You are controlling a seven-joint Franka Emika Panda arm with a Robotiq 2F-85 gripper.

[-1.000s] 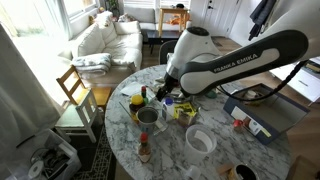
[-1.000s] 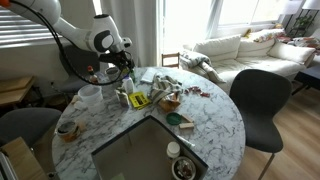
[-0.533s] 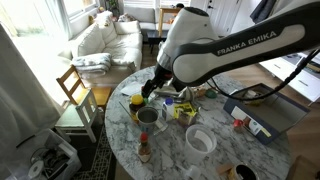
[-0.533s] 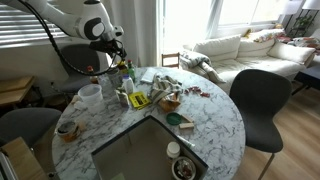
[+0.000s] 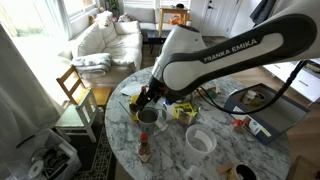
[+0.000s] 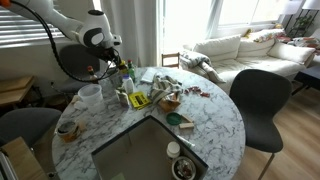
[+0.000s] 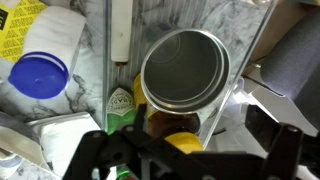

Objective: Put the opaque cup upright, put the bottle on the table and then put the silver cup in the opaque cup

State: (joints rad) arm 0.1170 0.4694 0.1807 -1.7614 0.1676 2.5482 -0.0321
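The silver cup [image 7: 185, 70] stands upright, seen from above in the wrist view. It also shows in an exterior view [image 5: 147, 116]. An amber bottle with a yellow cap [image 7: 168, 128] stands right beside it, between my fingers. My gripper [image 7: 190, 155] is open and hangs just above the bottle and cup; it shows in both exterior views [image 5: 150, 100] [image 6: 113, 70]. The white opaque cup [image 5: 200, 141] stands upright on the marble table, apart from the gripper, and also shows at the table's far side [image 6: 90, 96]. It is out of the wrist view.
A green-labelled bottle [image 7: 122, 105] and a white container with a blue lid [image 7: 40, 75] crowd the silver cup. A small sauce bottle [image 5: 145, 148] stands near the table edge. Yellow packets [image 5: 184, 112] and clutter fill the middle. A dark chair [image 6: 260, 100] stands by the table.
The arm has swung over toward the silver cup and bottles. The cups have not moved.
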